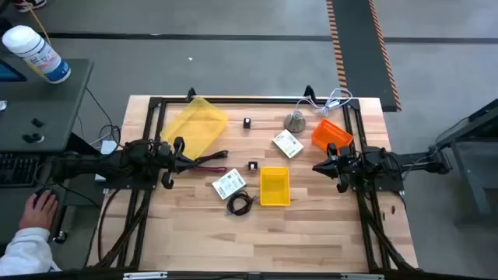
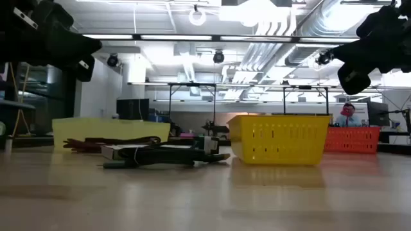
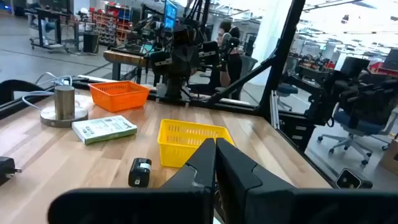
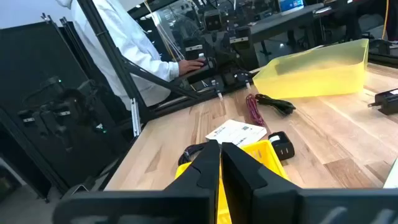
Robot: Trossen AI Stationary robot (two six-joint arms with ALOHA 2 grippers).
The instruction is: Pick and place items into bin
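Lying between both pressed-together, empty hands: dark red cable (image 1: 208, 161) just beside left hand (image 1: 187, 162); right hand (image 1: 317, 167) apart.

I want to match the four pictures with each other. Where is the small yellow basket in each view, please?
High view: small yellow basket at table centre, between both shut grippers.
Low view: right of centre, orange basket behind it.
Left wrist view: centre, beyond the shut fingers.
Right wrist view: bottom centre, partly hidden by the fingers.
Shared landmark: the small black block beside it.
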